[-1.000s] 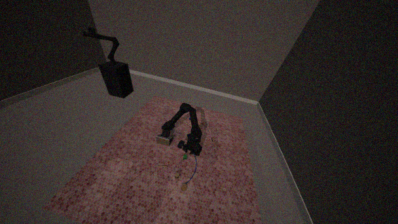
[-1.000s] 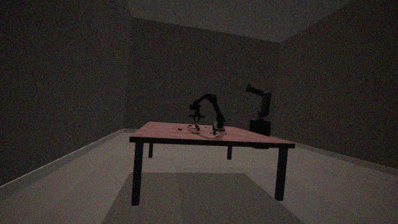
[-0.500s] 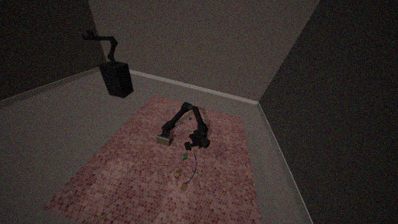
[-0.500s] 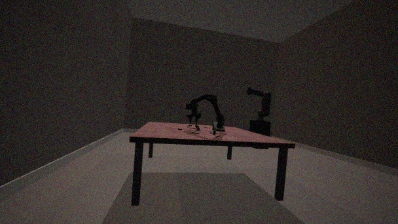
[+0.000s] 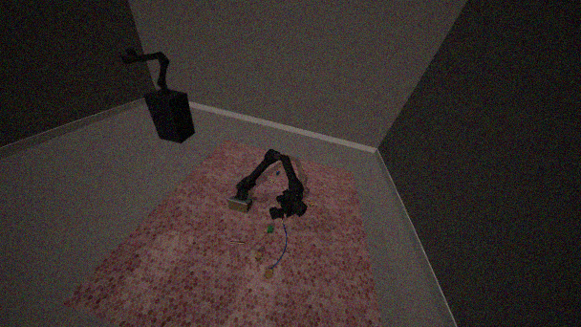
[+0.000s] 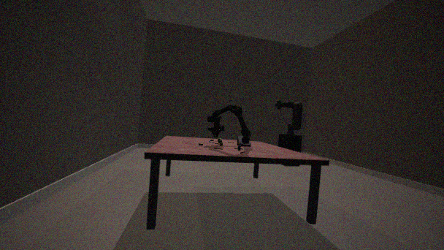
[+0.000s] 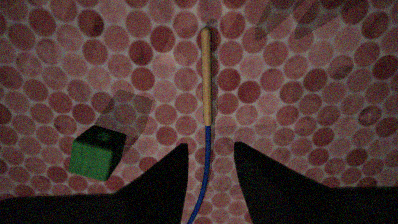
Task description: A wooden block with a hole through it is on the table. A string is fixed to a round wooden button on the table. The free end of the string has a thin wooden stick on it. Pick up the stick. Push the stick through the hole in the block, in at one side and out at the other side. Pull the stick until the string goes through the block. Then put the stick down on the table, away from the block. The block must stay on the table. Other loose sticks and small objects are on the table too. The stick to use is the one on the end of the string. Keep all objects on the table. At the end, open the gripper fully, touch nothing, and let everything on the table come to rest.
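In the top view, the arm (image 5: 289,174) (image 6: 239,115) reached over the bench (image 5: 186,282) (image 6: 182,157), bent above its far half, with the gripper (image 5: 286,210) (image 6: 216,134) (image 7: 211,149) pointed down. A tan box-shaped piece (image 5: 238,205) (image 6: 239,141) stood at the arm's foot, nearer the left edge than the right; whether it had a hole could not be told. The round wooden button (image 5: 268,273) lay well in from the right edge, towards the near end. From it the blue string (image 5: 286,240) (image 7: 207,160) curved up towards the gripper. A green block (image 5: 270,229) (image 7: 95,157) sat left of the string, a loose stick (image 5: 237,242) farther left, and a small yellowish piece (image 5: 258,255) near the button. A tiny blue piece (image 5: 278,173) lay towards the far edge.

In the exterior view, the gripper hung over the bench, back from the near edge. The small things below were too dark to name. A second arm (image 6: 298,115) stood on a dark pedestal (image 6: 290,143) beyond the far right corner.

In the wrist view, the jaws stood partly apart, clamped on nothing. The thin wooden stick (image 7: 206,77) lay on the bench ahead of the fingertips, and the string ran from its lower end through the view between them. The green block was left of the stick, apart from it.
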You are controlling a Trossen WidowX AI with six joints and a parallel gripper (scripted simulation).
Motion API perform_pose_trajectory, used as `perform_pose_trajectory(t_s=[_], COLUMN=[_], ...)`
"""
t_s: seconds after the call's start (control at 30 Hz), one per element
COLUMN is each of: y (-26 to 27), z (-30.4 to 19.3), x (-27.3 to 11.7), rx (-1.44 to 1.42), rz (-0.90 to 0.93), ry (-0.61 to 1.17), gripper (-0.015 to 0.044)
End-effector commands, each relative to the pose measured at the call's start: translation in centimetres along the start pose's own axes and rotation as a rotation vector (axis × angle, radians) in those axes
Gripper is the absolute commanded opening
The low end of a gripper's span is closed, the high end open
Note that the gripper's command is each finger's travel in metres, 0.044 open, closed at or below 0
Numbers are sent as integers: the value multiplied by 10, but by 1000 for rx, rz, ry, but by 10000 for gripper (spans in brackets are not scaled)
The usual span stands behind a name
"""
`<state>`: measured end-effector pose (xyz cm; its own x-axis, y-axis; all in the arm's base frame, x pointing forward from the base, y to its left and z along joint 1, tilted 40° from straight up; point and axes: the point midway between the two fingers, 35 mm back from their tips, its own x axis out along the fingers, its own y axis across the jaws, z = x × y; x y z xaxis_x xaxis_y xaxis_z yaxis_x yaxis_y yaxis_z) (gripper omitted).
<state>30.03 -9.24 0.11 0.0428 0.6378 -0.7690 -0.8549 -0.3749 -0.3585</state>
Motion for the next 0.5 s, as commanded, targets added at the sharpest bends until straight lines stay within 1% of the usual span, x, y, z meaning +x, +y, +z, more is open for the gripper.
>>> perform_pose_trajectory(t_s=[0.0, 0.47], y=[-1, -1], z=[1, -1], x=[0, 18], rx=[-3, -3], rz=[-3, -3], ry=[-1, -1], gripper=[123, 123])
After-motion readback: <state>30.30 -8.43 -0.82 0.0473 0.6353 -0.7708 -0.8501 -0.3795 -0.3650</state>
